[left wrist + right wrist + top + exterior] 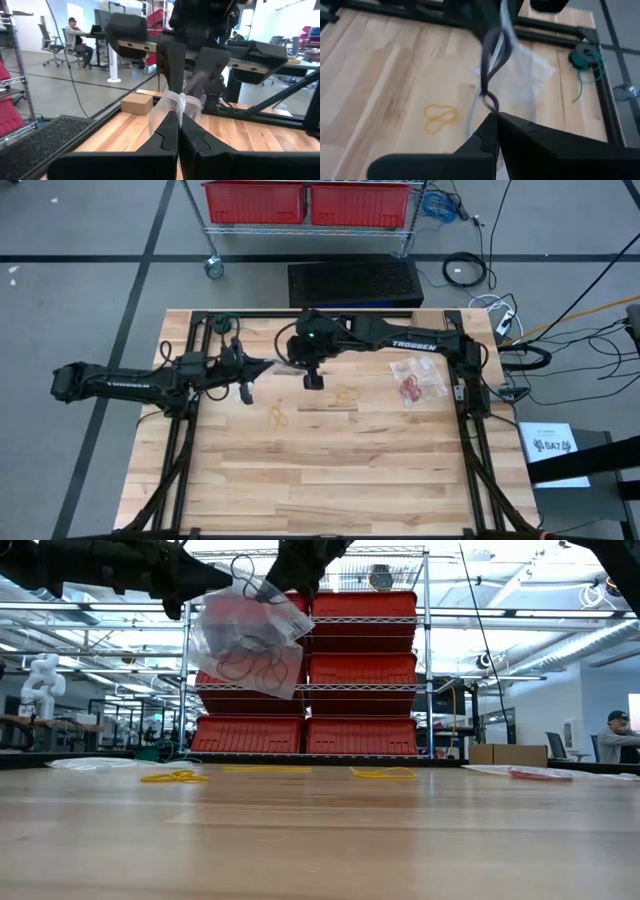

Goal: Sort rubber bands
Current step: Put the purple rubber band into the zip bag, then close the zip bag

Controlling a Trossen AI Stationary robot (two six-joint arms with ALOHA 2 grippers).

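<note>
The left pincer (268,365) hangs above the back-left part of the desk (330,490), its fingers shut on the edge of a clear plastic bag (245,635); the left wrist view shows the film pinched between its closed tips. The bag is lifted well off the wood, and in the low view dark loops, seemingly black rubber bands (240,660), show through it. Just beside it, the right pincer (492,114) hovers over the back middle of the desk, its fingers closed on one dark rubber band (492,60) that stretches up toward the bag's mouth

On the desk below, a pair of tan bands (278,416) lies left of centre, a second tan cluster (346,393) sits near the middle, and toward the back-right a heap of red bands (409,388) rests in or on another clear bag (425,375), which of the two I cannot tell

My reading is that the black bands are being bagged: one arm holds the bag, the other feeds a band in. The next move calls for the right pincer to carry the band into the opening and let go only once it is inside, while the left keeps the bag steady. The floppy film could fold shut, or the band could snag on a finger and drop to the desk
</note>
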